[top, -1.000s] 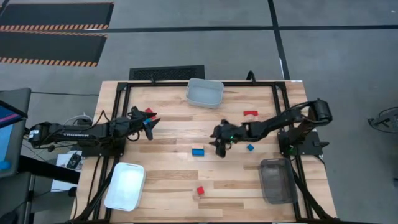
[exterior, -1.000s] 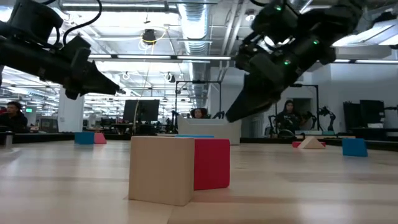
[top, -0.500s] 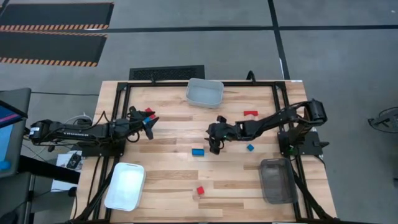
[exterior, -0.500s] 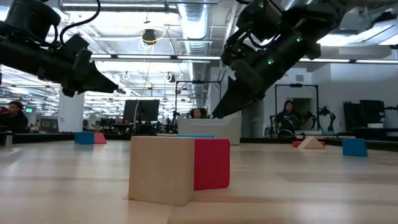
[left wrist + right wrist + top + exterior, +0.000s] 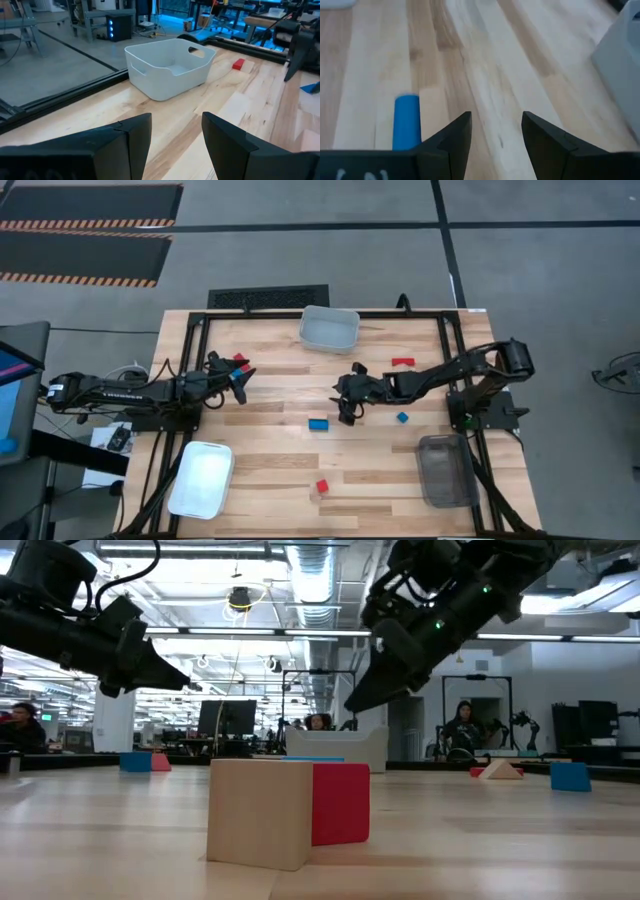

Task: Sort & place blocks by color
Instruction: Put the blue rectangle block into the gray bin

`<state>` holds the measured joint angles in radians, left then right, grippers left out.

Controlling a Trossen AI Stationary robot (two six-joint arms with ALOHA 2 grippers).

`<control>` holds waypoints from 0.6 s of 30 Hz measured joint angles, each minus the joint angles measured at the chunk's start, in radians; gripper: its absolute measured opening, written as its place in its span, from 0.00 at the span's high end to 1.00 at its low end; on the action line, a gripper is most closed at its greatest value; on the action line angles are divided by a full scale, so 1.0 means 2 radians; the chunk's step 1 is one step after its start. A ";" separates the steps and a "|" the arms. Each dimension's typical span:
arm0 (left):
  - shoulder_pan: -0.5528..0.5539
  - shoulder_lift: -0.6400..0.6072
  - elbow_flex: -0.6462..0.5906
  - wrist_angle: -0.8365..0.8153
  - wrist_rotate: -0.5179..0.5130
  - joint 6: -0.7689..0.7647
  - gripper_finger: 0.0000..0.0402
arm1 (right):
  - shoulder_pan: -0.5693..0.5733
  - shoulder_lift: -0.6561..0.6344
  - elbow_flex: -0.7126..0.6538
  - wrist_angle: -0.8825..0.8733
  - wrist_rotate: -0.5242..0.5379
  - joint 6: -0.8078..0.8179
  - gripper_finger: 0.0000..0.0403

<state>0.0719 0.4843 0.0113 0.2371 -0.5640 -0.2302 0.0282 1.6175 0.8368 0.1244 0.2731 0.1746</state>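
Note:
My right gripper hangs open and empty above mid-table, pointing slantwise down. A blue block lies flat on the wood just beyond its fingers, toward the table's left. A smaller blue block and a red block rest by the right arm. A red block stands beside a tan block near the front edge. My left gripper waits open at the far left, with a red block and a blue one close by.
A pale bin stands at the far edge, a white bin at the near left, and a grey bin at the near right. Bare wood lies between them. People sit in the room beyond the table.
My right gripper has risen and drifted a little toward the table's left and far side, still open. The blocks have stayed where they were.

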 joint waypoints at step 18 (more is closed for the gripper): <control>0.000 0.000 -0.001 -0.001 0.000 0.000 0.59 | -0.008 -0.110 -0.059 -0.081 0.128 0.007 0.51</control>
<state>0.0719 0.4843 0.0093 0.2356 -0.5648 -0.2306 0.0124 1.3968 0.7185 -0.0373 0.5288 0.1889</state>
